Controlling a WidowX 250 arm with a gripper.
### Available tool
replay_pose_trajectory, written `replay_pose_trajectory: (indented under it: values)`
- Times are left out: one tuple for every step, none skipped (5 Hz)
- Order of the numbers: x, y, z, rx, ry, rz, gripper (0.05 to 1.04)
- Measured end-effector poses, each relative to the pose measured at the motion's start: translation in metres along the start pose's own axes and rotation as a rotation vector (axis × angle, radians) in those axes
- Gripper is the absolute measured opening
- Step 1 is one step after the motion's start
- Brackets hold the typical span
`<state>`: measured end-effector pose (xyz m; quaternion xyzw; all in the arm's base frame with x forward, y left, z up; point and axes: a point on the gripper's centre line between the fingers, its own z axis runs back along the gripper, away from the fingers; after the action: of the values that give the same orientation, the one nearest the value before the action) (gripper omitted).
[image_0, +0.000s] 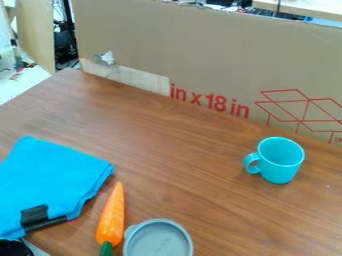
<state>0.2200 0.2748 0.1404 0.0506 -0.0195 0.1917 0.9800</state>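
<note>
A folded blue cloth (50, 175) lies at the left, with a black strip (34, 215) across its lower edge. Just right of the cloth is an orange carrot (111, 215), its narrow tip toward the back and its green top toward the front edge of the view. Beside the carrot's lower end, a round grey lid or shallow dish (158, 241) is cut off by the bottom edge. A turquoise mug (280, 162) stands upright at the right, its handle facing left.
The brown wooden table (174, 160) is bounded at the back by a tall cardboard panel (200, 55) with red print. A dark object (13, 247) sits in the bottom left corner, below the cloth.
</note>
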Motion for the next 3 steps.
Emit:
replay_pose_trajectory:
  values:
    - [-0.001,0.019,-0.017,0.017,-0.009,0.024,0.111]
    - [-0.004,0.017,-0.032,0.000,-0.011,0.012,0.111]
    - [-0.015,0.015,-0.051,-0.071,-0.041,0.049,0.111]
